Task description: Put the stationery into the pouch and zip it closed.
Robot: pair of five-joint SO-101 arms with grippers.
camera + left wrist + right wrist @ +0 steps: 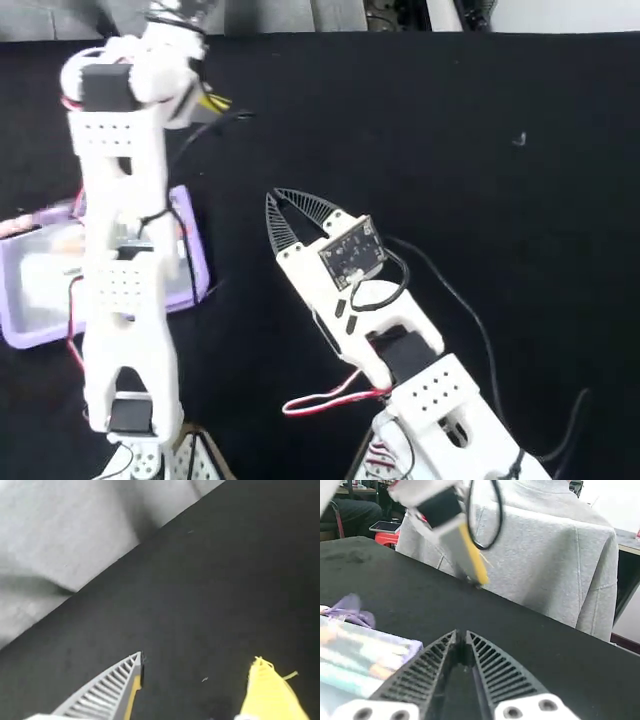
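The pouch (196, 262) lies flat at the table's left side, clear-faced with a purple border, and the left arm crosses over its middle. Stationery (45, 272) shows through the clear face as pale, orange and teal shapes (355, 652). Whether the zip is closed I cannot tell. My left gripper (197, 666) is open over bare black table beyond the pouch, one finger grey and one yellow, nothing between them; in the high view the left gripper (208, 100) sits near the far left edge. My right gripper (283, 215) is shut and empty, to the right of the pouch (375, 645).
The black table (450, 130) spreads wide to the right and back. A red-and-white cable (320, 400) and a black cable (455, 295) trail beside the right arm's base. The table's far edge (125, 555) lies just beyond the left gripper.
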